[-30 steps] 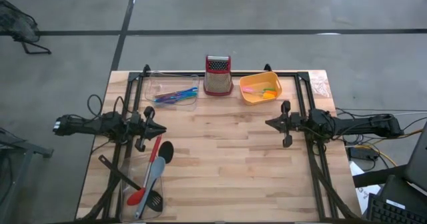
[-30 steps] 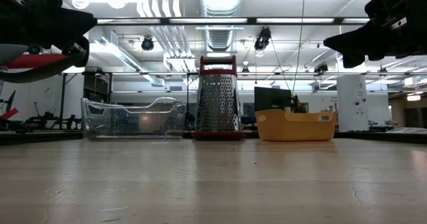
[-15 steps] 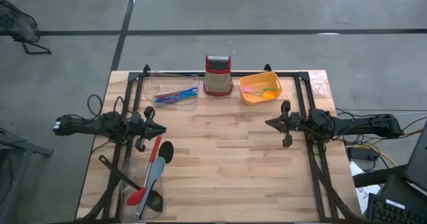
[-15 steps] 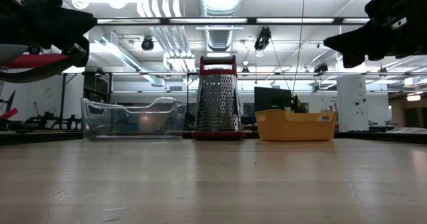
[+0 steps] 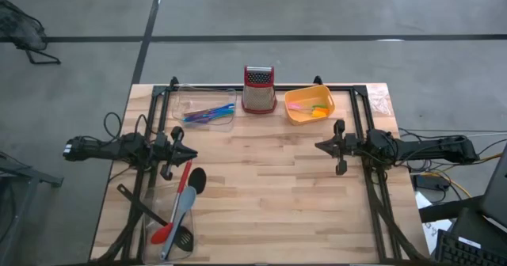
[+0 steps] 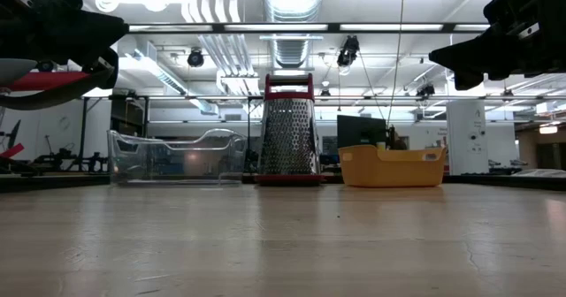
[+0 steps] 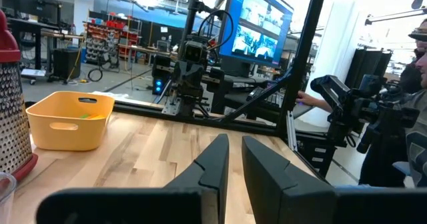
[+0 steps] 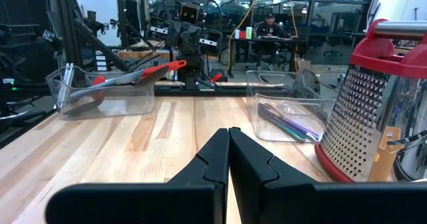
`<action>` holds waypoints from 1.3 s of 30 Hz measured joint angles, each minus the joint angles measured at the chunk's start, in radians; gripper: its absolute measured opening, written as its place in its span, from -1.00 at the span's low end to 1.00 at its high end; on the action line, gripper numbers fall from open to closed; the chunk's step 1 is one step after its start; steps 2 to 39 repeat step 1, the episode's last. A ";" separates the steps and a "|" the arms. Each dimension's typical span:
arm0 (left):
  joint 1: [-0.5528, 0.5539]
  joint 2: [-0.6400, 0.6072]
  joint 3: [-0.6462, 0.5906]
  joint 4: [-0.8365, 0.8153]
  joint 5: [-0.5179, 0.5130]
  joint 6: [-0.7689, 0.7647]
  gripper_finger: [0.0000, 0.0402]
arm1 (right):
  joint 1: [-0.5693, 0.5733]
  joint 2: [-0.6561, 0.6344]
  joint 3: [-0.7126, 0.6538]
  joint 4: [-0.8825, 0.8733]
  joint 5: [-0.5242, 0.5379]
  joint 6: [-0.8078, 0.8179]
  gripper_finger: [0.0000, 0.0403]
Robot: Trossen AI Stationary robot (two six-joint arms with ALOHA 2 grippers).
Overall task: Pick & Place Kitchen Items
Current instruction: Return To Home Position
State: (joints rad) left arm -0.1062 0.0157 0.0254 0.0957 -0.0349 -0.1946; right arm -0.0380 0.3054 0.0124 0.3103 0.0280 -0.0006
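A red spoon (image 5: 176, 203), a grey spatula (image 5: 183, 208) and a black slotted spoon (image 5: 183, 239) lie in a clear tray (image 5: 158, 218) at the table's near left; they also show in the right wrist view (image 8: 133, 74). Multicoloured cutlery (image 5: 207, 112) lies in a second clear tray (image 5: 184, 104) at the far edge. My left gripper (image 5: 192, 153) hovers over the table's left side just beyond the red spoon's handle end, with only a narrow gap between its fingers (image 7: 235, 159), and is empty. My right gripper (image 5: 319, 146) hovers at the right, shut (image 8: 229, 151) and empty.
A steel box grater with a red top (image 5: 258, 89) stands at the middle of the far edge, with an orange tub (image 5: 309, 104) to its right. Bare wood (image 5: 261, 195) lies between the two arms. A person (image 7: 413, 57) sits beyond the table's right side.
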 joint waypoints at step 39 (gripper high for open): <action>0.000 0.000 0.000 0.000 0.000 0.000 -0.75 | 0.000 0.000 0.000 0.000 0.000 0.000 -0.96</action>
